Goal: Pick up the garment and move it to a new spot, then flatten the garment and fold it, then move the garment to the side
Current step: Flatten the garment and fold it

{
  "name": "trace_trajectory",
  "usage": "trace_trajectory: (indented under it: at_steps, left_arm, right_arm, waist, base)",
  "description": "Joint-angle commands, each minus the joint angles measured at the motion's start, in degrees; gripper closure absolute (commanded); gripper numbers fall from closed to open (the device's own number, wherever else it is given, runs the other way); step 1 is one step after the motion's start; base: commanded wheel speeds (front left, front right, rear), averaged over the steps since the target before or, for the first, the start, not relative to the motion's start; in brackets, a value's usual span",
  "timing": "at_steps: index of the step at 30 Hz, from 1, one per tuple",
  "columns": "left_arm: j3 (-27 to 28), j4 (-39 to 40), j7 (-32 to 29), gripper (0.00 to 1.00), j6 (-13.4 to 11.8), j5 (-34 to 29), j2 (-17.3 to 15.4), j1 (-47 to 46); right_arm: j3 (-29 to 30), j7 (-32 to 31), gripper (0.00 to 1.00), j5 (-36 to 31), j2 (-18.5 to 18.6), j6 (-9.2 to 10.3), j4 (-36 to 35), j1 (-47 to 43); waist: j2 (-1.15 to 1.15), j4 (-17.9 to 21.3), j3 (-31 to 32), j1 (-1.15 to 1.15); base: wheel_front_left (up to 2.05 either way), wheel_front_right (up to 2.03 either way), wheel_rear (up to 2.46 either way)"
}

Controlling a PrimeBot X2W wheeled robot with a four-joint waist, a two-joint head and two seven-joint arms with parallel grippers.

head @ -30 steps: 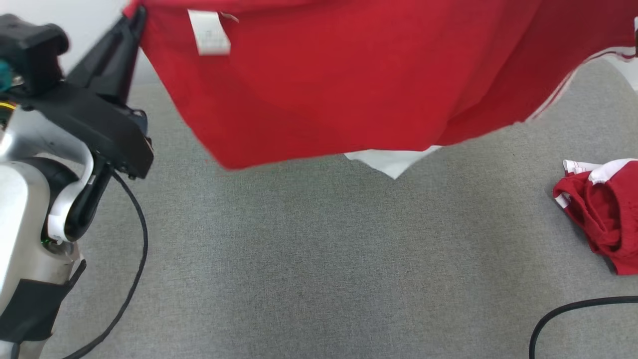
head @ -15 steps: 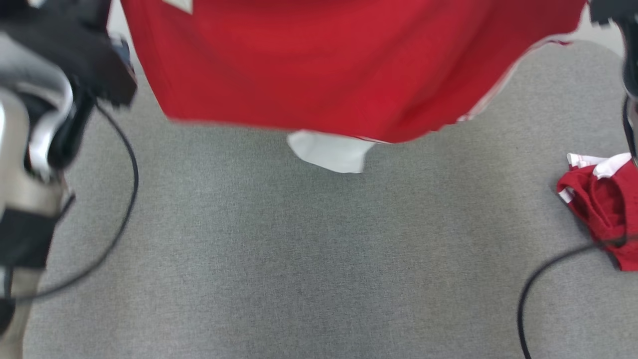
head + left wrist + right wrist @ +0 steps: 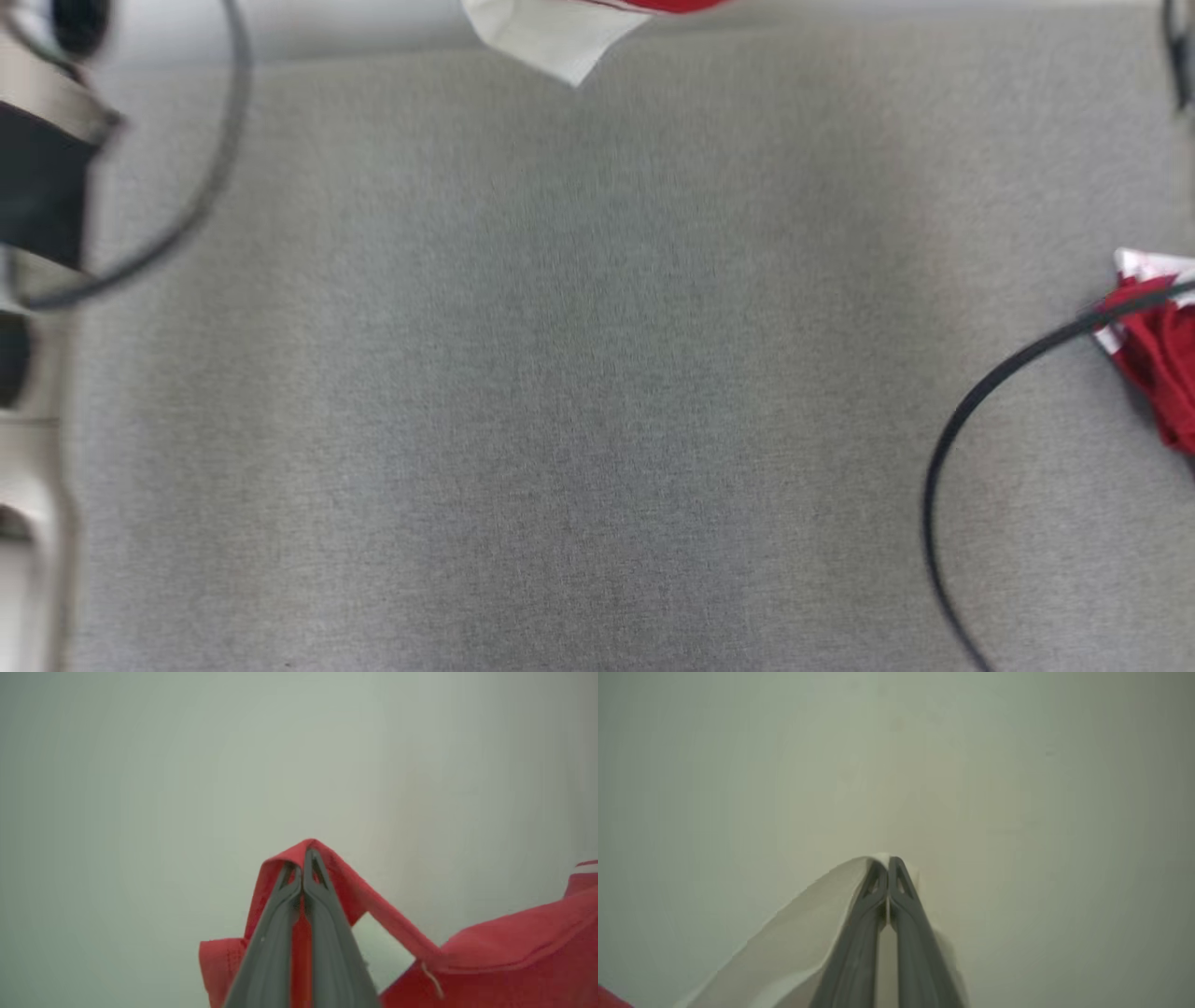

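The red garment (image 3: pixel 504 952) with white trim hangs in the air between both arms. In the head view just its lowest white corner (image 3: pixel 546 33) and a sliver of red dip in at the top edge. My left gripper (image 3: pixel 303 858) is shut on a fold of the red cloth, which wraps over its tips. A white part of the garment (image 3: pixel 803 933) is pinched in my right gripper (image 3: pixel 888 861), which is also shut. Both wrist views face a plain pale wall.
A grey fabric surface (image 3: pixel 579 392) spreads below. A second red and white garment (image 3: pixel 1158 364) lies crumpled at its right edge, with a black cable (image 3: pixel 971 420) looping in front of it. My pale left forearm (image 3: pixel 33 233) and its cable sit at the left edge.
The garment has risen almost out of the head view, leaving just its white corner at the top. The left arm has gone up with it, and the picture has shifted a little.
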State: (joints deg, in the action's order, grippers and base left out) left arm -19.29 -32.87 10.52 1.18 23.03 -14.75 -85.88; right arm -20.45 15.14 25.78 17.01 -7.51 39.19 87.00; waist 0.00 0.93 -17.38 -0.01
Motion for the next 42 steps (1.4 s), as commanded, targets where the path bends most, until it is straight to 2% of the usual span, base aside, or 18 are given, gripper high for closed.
trace_trajectory:
  at_steps: [1,3,6,13,19,22,27,32,37,42]
  left_arm:
    - [-0.12,-0.63,0.98,1.00,0.36,0.83,0.43,2.27]
    - [-0.02,0.05,2.93,1.00,1.09,1.49,1.22,5.38]
    - [0.97,3.65,4.35,1.00,0.90,2.47,3.09,14.21]
    - [4.20,20.61,4.59,1.00,-0.49,1.02,7.71,41.10]
    - [5.00,30.88,4.54,1.00,-0.59,-0.79,9.67,60.11]
    - [5.80,33.55,4.55,1.00,-1.28,-0.83,9.92,67.74]
    - [5.35,37.64,3.47,1.00,-3.22,-1.26,9.03,77.81]
    - [5.21,41.63,-0.10,1.00,-5.18,-1.53,7.36,84.01]
    - [5.77,45.73,-4.21,1.00,-7.50,-1.80,5.91,88.63]
    - [5.85,50.97,-11.33,1.00,-9.98,-1.61,3.80,93.84]
  right_arm:
    - [-1.01,0.02,1.00,0.79,-0.34,0.04,-0.64,-2.78]
    - [-2.36,0.04,1.00,2.13,0.28,0.04,-3.44,-7.12]
    - [-2.96,0.06,1.00,5.46,1.93,0.04,-8.64,-15.85]
    - [-0.16,0.08,1.00,11.62,3.98,0.04,-19.59,-43.11]
    - [3.26,0.07,1.00,13.97,1.92,0.04,-26.90,-62.64]
    - [3.37,0.07,1.00,13.61,2.02,0.04,-29.20,-68.56]
    - [3.88,0.00,1.00,15.18,3.31,0.04,-32.73,-77.77]
    - [5.52,-3.71,1.00,16.67,3.61,0.04,-36.64,-85.45]
    - [6.47,-8.65,1.00,17.25,1.84,0.04,-40.73,-91.51]
    - [8.28,-16.31,1.00,16.47,-1.16,0.04,-45.57,-98.30]
  waist:
    - [0.00,-0.08,-2.92,0.01]
    - [0.00,-0.22,-4.20,0.01]
    - [0.00,-0.71,-5.25,0.01]
    - [0.00,-1.88,-6.63,0.01]
    - [0.00,-0.88,-5.35,0.01]
    - [0.00,-0.34,-4.06,0.01]
    - [0.00,-1.23,-1.57,0.01]
    - [0.00,-2.06,0.90,0.01]
    - [0.00,-2.02,2.81,0.01]
    - [0.00,-1.89,5.07,0.01]
  base:
    - [0.00,0.00,0.00]
    - [0.00,0.00,0.00]
    - [0.00,0.00,0.00]
    - [0.00,0.00,0.00]
    - [0.00,0.00,0.00]
    - [0.00,0.00,0.00]
    - [0.00,0.00,0.00]
    - [0.00,0.00,0.00]
    - [0.00,0.00,0.00]
    - [0.00,0.00,0.00]
